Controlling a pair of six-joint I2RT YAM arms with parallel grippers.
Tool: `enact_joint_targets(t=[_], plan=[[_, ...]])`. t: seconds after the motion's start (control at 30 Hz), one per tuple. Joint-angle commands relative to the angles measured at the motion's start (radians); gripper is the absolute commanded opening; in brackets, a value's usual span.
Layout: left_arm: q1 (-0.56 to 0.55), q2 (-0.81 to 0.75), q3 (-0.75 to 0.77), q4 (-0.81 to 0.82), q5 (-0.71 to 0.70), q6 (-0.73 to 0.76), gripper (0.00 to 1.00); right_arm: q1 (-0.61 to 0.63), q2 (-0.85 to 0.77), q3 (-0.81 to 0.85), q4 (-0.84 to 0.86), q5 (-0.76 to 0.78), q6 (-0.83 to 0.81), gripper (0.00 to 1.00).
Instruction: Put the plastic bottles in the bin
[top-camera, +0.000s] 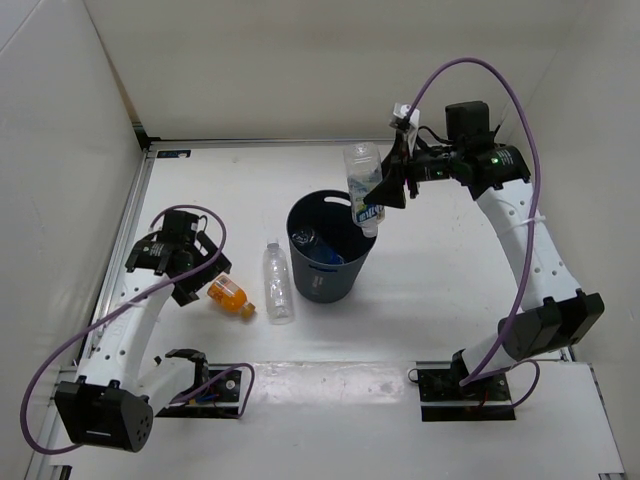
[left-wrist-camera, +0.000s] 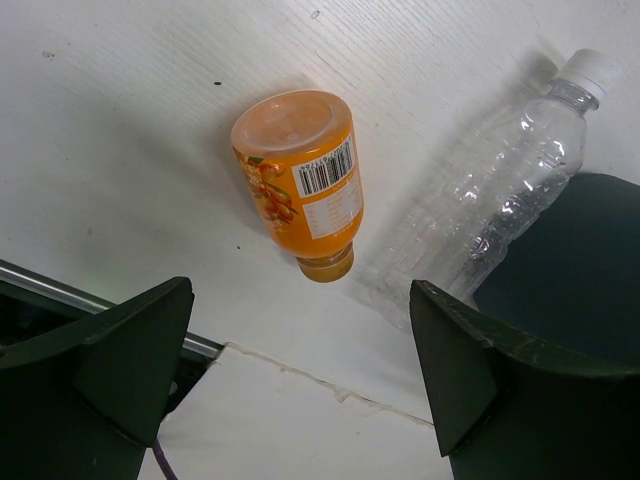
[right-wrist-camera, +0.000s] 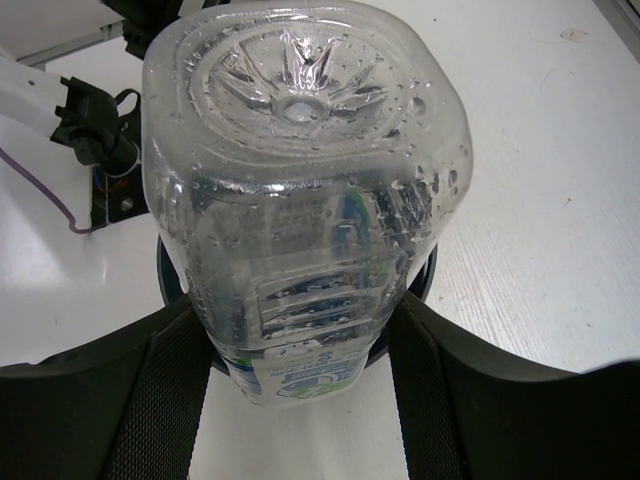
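Note:
The bin (top-camera: 322, 285) is a round dark grey-blue bucket at mid-table. A blue-labelled bottle (top-camera: 318, 246) lies inside it. My right gripper (top-camera: 386, 186) is shut on a clear bottle with a green-white label (top-camera: 366, 188), held upside down above the bin's right rim. In the right wrist view this bottle (right-wrist-camera: 300, 170) fills the gap between the fingers of the gripper (right-wrist-camera: 295, 320), with the bin rim (right-wrist-camera: 426, 282) below. An orange bottle (top-camera: 230, 296) (left-wrist-camera: 300, 180) and a long clear bottle (top-camera: 277, 282) (left-wrist-camera: 490, 200) lie left of the bin. My left gripper (top-camera: 198, 274) (left-wrist-camera: 300, 300) hangs open just above and left of the orange bottle.
White walls enclose the table at the back and both sides. A metal rail (top-camera: 125, 240) runs along the left edge. The arms' base brackets (top-camera: 205, 385) (top-camera: 470, 385) sit on the near strip. In the left wrist view the bin wall (left-wrist-camera: 575, 260) stands right of the clear bottle.

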Motion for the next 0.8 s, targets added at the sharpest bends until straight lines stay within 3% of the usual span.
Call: enact_joint_targets(t=[0.0, 0.33, 0.6, 0.77], plan=[[-0.002, 0.005, -0.008, 0.023, 0.003, -0.011, 1.00, -0.005, -0.028, -0.017, -0.037, -0.017, -0.068, 0.39], [-0.004, 0.037, -0.014, 0.066, 0.021, -0.015, 1.00, 0.008, -0.061, -0.064, -0.091, -0.044, -0.269, 0.55], [-0.007, 0.046, -0.042, 0.098, 0.032, -0.008, 1.00, 0.027, -0.100, -0.096, -0.045, -0.012, -0.288, 0.61], [-0.005, 0.086, -0.022, 0.105, 0.046, 0.009, 1.00, 0.011, -0.126, -0.115, 0.026, 0.011, -0.219, 0.61]])
